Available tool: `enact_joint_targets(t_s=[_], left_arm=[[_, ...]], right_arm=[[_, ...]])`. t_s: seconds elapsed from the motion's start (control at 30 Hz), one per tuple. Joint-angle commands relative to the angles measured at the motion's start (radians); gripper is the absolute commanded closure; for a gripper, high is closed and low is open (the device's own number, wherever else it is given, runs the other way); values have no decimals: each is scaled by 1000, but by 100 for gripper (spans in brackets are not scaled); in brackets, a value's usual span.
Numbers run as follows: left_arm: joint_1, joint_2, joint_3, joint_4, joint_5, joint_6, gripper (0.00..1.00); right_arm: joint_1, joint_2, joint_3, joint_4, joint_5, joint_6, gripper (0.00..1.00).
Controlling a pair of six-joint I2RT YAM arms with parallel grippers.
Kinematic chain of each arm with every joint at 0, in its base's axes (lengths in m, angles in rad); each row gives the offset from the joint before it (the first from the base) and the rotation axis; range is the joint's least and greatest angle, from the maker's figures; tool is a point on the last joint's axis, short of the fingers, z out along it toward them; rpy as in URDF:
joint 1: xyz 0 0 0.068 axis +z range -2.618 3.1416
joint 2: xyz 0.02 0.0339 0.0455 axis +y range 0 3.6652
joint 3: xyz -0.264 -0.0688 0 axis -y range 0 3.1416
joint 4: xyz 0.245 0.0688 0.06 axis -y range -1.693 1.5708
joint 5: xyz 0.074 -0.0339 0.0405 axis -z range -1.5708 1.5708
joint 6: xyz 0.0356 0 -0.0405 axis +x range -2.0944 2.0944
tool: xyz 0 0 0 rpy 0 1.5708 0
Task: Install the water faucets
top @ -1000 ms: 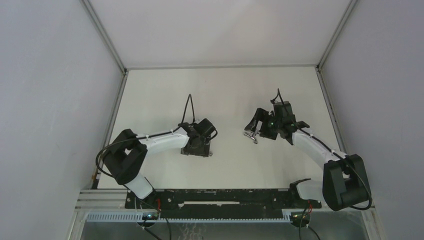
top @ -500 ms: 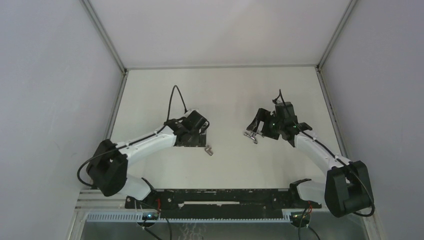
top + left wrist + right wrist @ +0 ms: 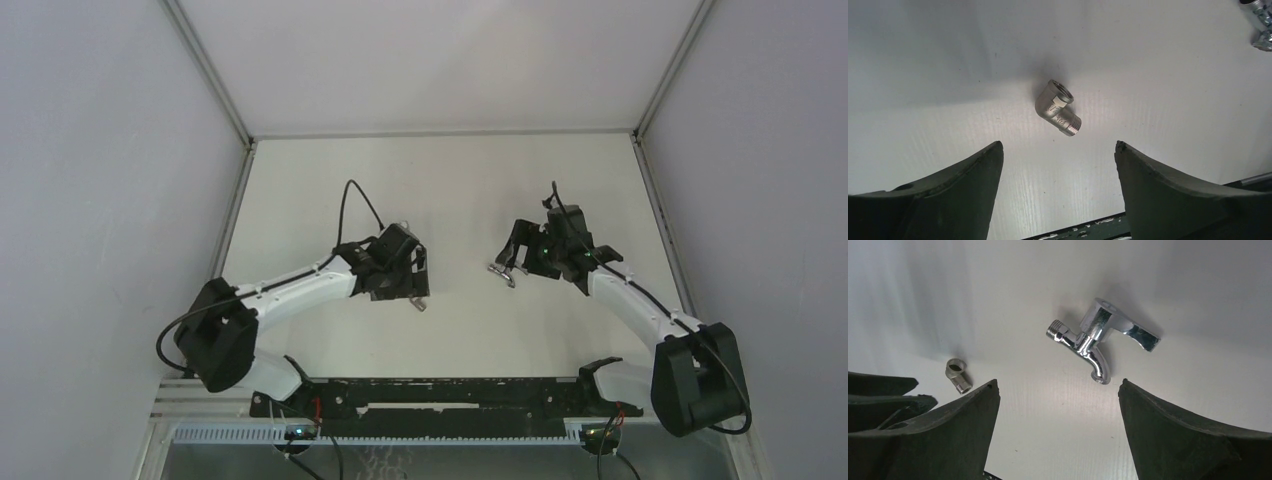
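Pre-grasp: my left claw (image 3: 1058,146) released over elbow fitting (image 3: 1058,107), right claw (image 3: 1058,383) released over tap (image 3: 1093,342); next I probably descend, pinch.

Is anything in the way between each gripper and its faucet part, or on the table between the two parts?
Nothing visible. The elbow fitting lies alone ahead of the open left gripper, the tap ahead of the open right gripper. Only bare table shows between the two parts.

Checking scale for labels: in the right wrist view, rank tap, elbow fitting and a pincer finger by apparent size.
1. Pincer finger, though nearest the camera.
2. Tap.
3. Elbow fitting.
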Motion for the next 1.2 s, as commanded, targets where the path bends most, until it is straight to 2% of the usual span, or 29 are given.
enact_joint_targets(t_s=[0.0, 0.27, 0.47, 0.87, 0.97, 1.1, 1.17], left_arm=[[-13, 56, -33, 42, 23, -122, 16], [-22, 176, -2, -42, -96, -162, 29], [-23, 176, 15, -95, -179, -132, 40], [-23, 162, -1, -10, -170, 40, 61], [-22, 161, 6, -16, -193, 69, 60], [-22, 143, 20, -42, -220, 129, 39], [-22, 132, 27, -45, -218, 203, 34]], right_arm=[[38, -4, 23, 31, 5, -21, 5], [54, -42, 22, 25, -21, -1, 5], [54, -101, 18, 26, -36, 21, 5], [57, -105, 13, 5, -33, 29, 5], [58, -111, 12, 3, -34, 30, 5], [60, -120, 11, -8, -28, 30, 5], [59, -127, 7, -11, -25, 29, 5]])
